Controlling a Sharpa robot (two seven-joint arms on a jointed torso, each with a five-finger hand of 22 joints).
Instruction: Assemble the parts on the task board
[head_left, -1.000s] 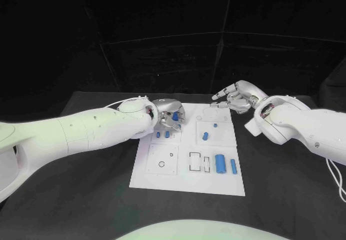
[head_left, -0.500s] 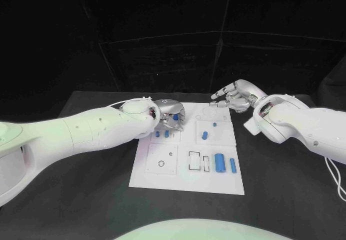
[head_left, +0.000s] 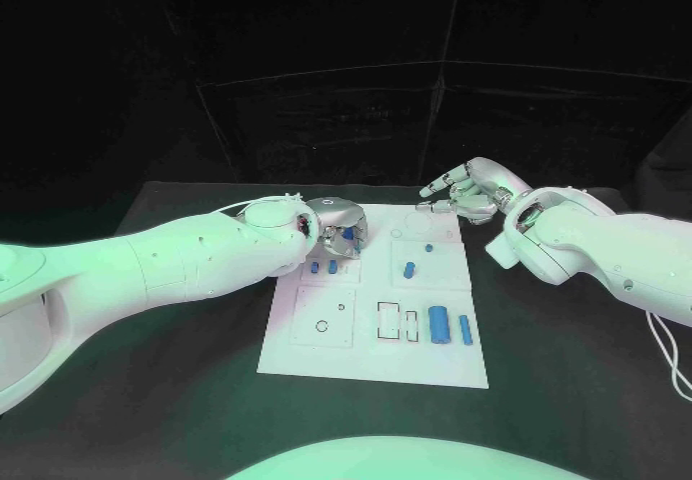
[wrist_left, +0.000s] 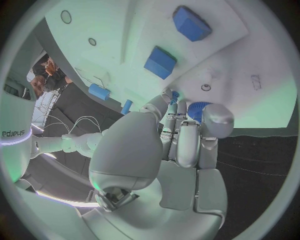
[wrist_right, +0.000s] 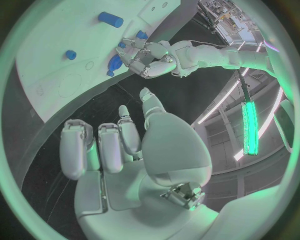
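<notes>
A black table (head_left: 173, 330) carries the white task board (head_left: 378, 340) at its middle, the board's long side running away from the robot, and behind the table stands a dark backdrop of black panels. Near the board's near right corner two blue cylinders (head_left: 438, 325) lie side by side, long axes pointing away from the robot along the board's length, just beside a drawn rectangular outline. A smaller blue peg (head_left: 411, 269) lies farther up in the right-hand panel, likewise lengthwise but slightly tilted. At the far left of the board two short blue parts (head_left: 323, 267) sit next to each other just below the left hand (head_left: 339, 230). That hand hangs over the board's far left corner with its fingers curled downward and gathered together; in the left wrist view a blue part (wrist_left: 197, 109) shows at the fingertips (wrist_left: 215, 120), pinched between them close above the white surface. Two blue blocks (wrist_left: 160, 62) lie on the board beyond it in that view. The right hand (head_left: 464, 195) is raised beyond the board's far right corner, apart from it, palm turned toward the left hand, fingers spread and holding nothing.
</notes>
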